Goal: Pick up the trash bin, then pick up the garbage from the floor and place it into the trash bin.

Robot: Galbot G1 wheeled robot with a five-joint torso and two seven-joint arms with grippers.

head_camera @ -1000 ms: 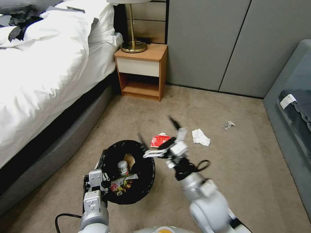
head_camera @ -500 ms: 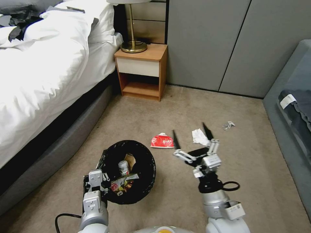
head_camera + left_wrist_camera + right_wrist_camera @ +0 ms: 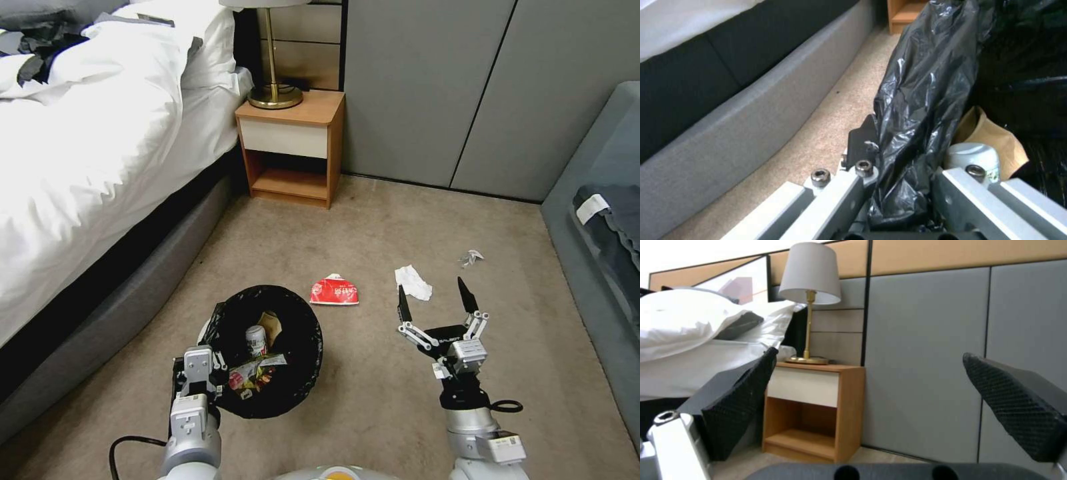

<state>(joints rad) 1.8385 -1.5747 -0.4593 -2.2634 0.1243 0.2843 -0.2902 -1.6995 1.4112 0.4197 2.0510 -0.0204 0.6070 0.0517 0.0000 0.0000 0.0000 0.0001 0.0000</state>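
Note:
The trash bin [image 3: 308,333], lined with a black bag, is held just off the carpet by my left gripper [image 3: 208,373], which is shut on its left rim. In the left wrist view the fingers [image 3: 862,200] pinch the bag-covered rim [image 3: 920,100]. Inside lie a small white can [image 3: 256,340], a brown paper bag [image 3: 271,323] and a multicoloured wrapper [image 3: 252,375]. On the floor are garbage pieces: a red wrapper [image 3: 334,291], a crumpled white tissue [image 3: 413,282] and a small silvery scrap [image 3: 471,257]. My right gripper [image 3: 433,297] hovers open just short of the tissue, holding nothing.
A bed [image 3: 80,153] with a grey base runs along the left. A wooden nightstand [image 3: 293,143] with a brass lamp [image 3: 273,80] stands at the back by the grey wall panels. A grey sofa [image 3: 600,220] borders the right. Open carpet lies between.
My right arm has swung right and back, from above the red wrapper beside the bin to a spot near the tissue, staying open. The left gripper and bin barely moved.

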